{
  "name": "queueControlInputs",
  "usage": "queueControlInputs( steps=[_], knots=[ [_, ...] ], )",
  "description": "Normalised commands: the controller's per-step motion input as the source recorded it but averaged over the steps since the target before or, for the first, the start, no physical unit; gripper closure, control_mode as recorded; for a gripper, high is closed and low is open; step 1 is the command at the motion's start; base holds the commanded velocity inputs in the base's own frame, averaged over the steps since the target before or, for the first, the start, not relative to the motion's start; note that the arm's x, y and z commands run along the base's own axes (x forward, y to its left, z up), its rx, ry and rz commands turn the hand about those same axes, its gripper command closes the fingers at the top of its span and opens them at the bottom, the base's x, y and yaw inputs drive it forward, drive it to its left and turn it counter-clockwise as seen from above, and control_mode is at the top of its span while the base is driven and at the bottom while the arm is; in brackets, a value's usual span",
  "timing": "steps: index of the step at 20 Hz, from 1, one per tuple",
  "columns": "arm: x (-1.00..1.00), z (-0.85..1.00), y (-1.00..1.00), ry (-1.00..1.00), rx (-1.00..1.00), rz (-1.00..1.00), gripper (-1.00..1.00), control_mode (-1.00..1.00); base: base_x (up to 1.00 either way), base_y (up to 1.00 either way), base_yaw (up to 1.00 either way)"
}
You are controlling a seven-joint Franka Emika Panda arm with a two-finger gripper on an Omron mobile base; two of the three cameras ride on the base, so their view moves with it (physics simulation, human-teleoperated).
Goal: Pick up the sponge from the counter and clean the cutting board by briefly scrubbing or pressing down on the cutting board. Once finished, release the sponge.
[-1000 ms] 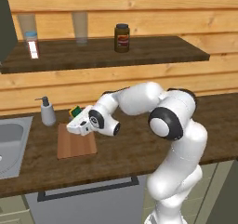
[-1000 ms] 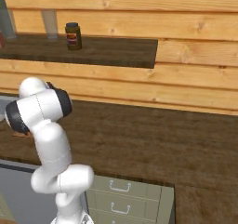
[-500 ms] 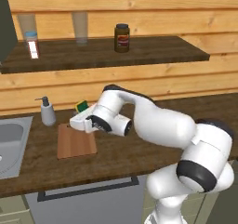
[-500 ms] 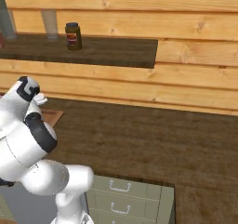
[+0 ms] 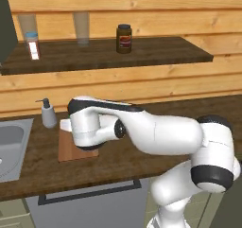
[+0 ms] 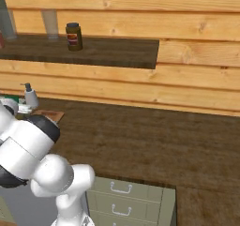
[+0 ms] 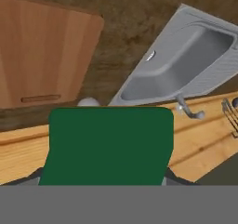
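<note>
sponge (image 7: 110,144): dark green face, rounded corners; gripper (image 7: 104,181): clamped on it

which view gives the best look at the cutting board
The hand view: the cutting board lies broad and unobstructed, slot handle visible, beyond the green sponge in the gripper. In the left base view the arm covers most of the board; in the right base view just a corner peeks out.

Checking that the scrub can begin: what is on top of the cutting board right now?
In the hand view the cutting board lies bare. In the left base view the arm covers much of it; the sponge sits between the fingers.
</note>
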Motion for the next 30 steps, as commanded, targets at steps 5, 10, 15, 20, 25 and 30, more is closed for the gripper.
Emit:
queueControlInputs(
  steps=[5, 10, 15, 20, 25, 30],
  knots=[
    [-0.31, 1.0, -0.04, -0.06, -0.12, 0.0, 1.0, -1.0, 0.0, 0.0, 0.0],
    [-0.63, 0.83, -0.43, -0.39, -0.33, -0.1, 1.0, -1.0, 0.0, 0.0, 0.0],
    [-0.09, 0.1, -0.55, -0.73, -0.46, -0.21, 1.0, -1.0, 0.0, 0.0, 0.0],
    [-0.04, -0.16, -0.32, -0.86, -0.62, -0.22, 1.0, -1.0, 0.0, 0.0, 0.0],
    [0.01, 0.49, -0.32, -0.58, -0.51, -0.21, 1.0, -1.0, 0.0, 0.0, 0.0],
    [-0.08, 1.0, -0.85, 0.43, 0.01, -0.16, 1.0, -1.0, 0.0, 0.0, 0.0]
  ],
)
